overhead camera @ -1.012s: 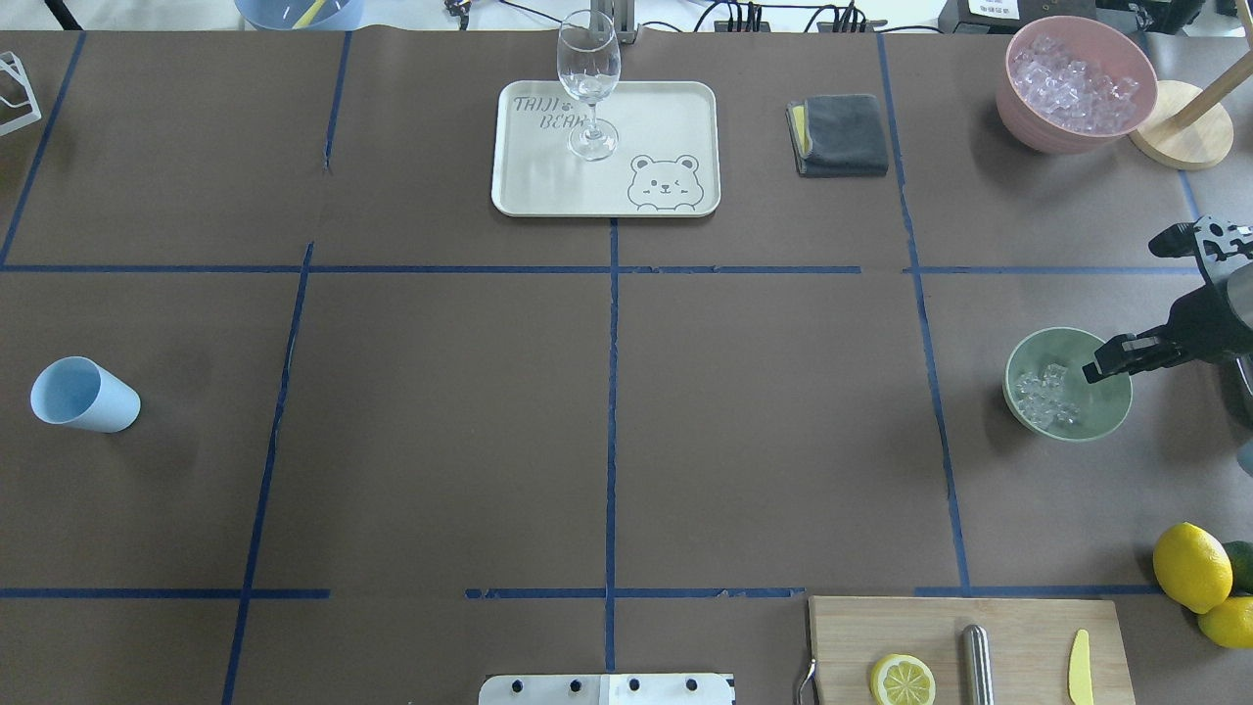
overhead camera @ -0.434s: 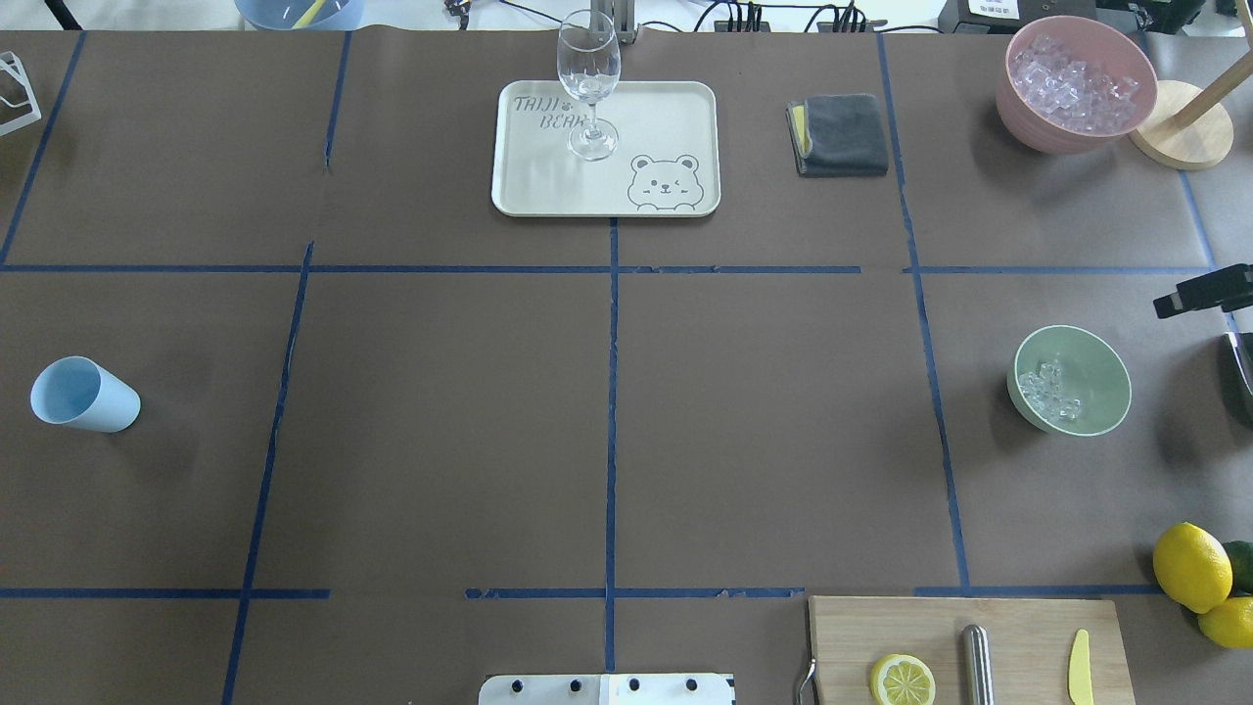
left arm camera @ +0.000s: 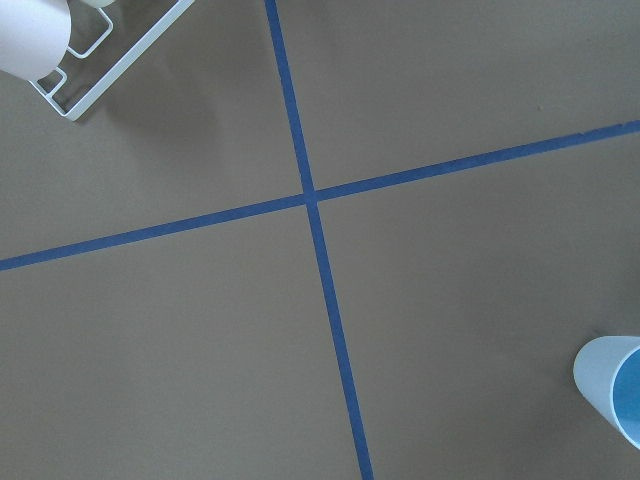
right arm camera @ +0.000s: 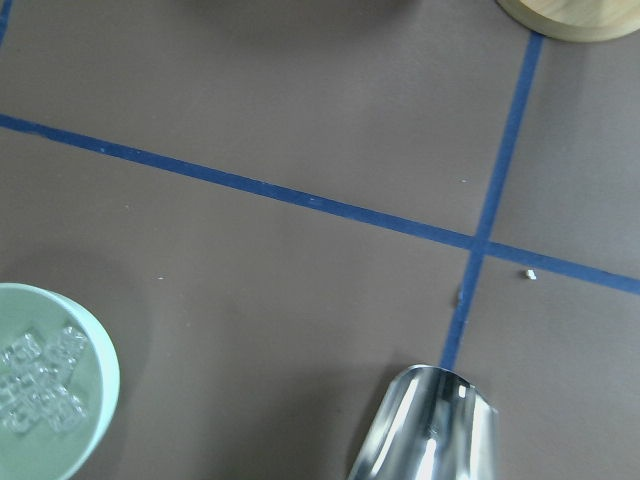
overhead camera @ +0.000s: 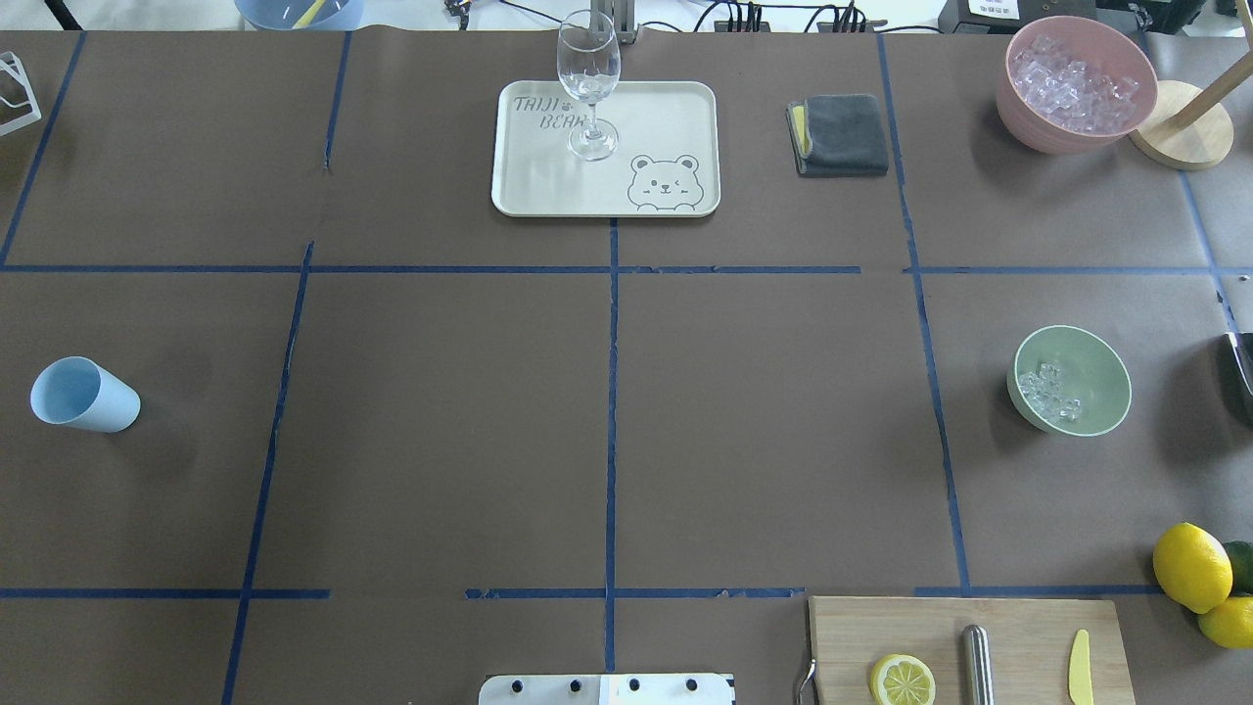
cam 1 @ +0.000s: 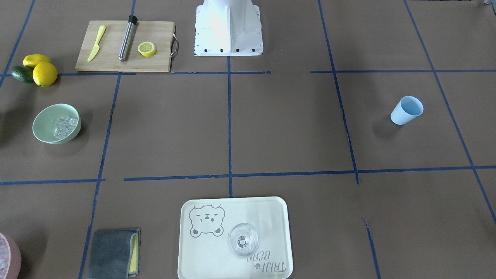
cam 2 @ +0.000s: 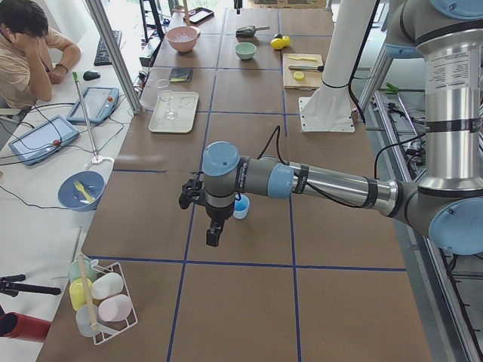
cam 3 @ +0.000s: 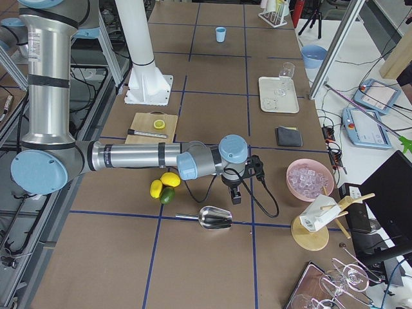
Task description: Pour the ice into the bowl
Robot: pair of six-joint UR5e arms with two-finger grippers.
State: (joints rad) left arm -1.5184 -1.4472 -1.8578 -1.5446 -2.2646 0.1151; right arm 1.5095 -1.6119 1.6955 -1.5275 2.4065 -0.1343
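Note:
The pale mint-green bowl (overhead camera: 1098, 377) stands at the table's right side with a small cluster of clear ice cubes (overhead camera: 1046, 392) in it. It also shows in the front view (cam 1: 43, 124) and the right wrist view (right arm camera: 92, 425), with ice (right arm camera: 35, 380) inside. My right gripper (cam 3: 235, 195) shows only in the exterior right view, hanging above the table beside a metal scoop (cam 3: 215, 217) that lies flat; it is open. My left gripper (cam 2: 213, 235) shows only in the exterior left view, near the blue cup (cam 2: 241, 205); it is open.
A pink container (overhead camera: 1075, 83) full of ice stands at the far right. A tray (overhead camera: 675, 108) holds a wine glass (overhead camera: 588, 78). A grey cloth (overhead camera: 840, 134), lemons (overhead camera: 1191, 566), a cutting board (overhead camera: 1018, 627) and the blue cup (overhead camera: 83, 395) lie around.
My right gripper, which was over the bowl's right rim, has drawn back to the right and left the overhead view. The bowl and its ice stay put.

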